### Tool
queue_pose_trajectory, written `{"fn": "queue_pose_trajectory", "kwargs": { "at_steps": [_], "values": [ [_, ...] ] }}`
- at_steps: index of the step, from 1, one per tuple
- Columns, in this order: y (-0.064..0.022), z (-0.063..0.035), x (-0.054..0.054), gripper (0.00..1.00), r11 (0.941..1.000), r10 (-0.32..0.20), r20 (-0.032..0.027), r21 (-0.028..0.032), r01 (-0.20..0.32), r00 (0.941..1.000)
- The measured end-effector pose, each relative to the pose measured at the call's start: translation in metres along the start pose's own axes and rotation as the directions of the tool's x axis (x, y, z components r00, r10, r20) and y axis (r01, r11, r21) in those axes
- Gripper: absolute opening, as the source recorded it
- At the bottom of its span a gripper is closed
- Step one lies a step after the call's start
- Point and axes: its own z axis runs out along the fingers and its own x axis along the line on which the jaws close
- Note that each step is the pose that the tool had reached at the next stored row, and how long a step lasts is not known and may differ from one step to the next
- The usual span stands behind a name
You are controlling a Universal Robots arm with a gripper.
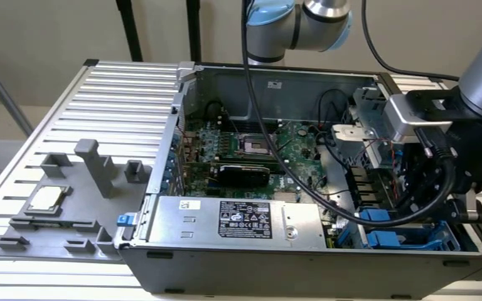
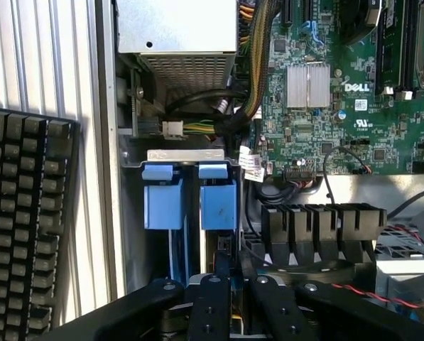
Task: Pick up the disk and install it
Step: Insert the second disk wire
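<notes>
Gripper point(image 2: 229, 284) above drive bay, disk point(image 2: 218, 206) slotted just beneath, blue carrier showing

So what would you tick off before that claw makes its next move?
1. Computer case open, insides reachable: ok.
2. Claw lined up at the drive bay with its blue carriers: ok.
3. Disk in the claw: cannot tell.
4. Red wires well away from the claw: not ok, they run close beside it.
5. CPU chip parked outside the case, out of the way: ok.
</notes>
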Motion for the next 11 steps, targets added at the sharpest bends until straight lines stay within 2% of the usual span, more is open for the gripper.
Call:
{"fn": "queue_pose_trajectory", "kwargs": {
  "at_steps": [6,8,9,11],
  "values": [
    [0.0002,0.0042,0.0001,0.17,1.0,0.0,0.0004,-0.0001,0.0,1.0],
    [0.0002,0.0049,0.0001,0.18,1.0,0.0,0.0023,-0.0001,0.0,1.0],
    [0.0001,0.0036,0.0001,0.25,1.0,0.0,0.001,-0.0001,0.0,1.0],
    [0.0006,0.0015,0.0001,0.25,1.0,0.0,0.001,-0.0001,0.0,1.0]
  ]
}}
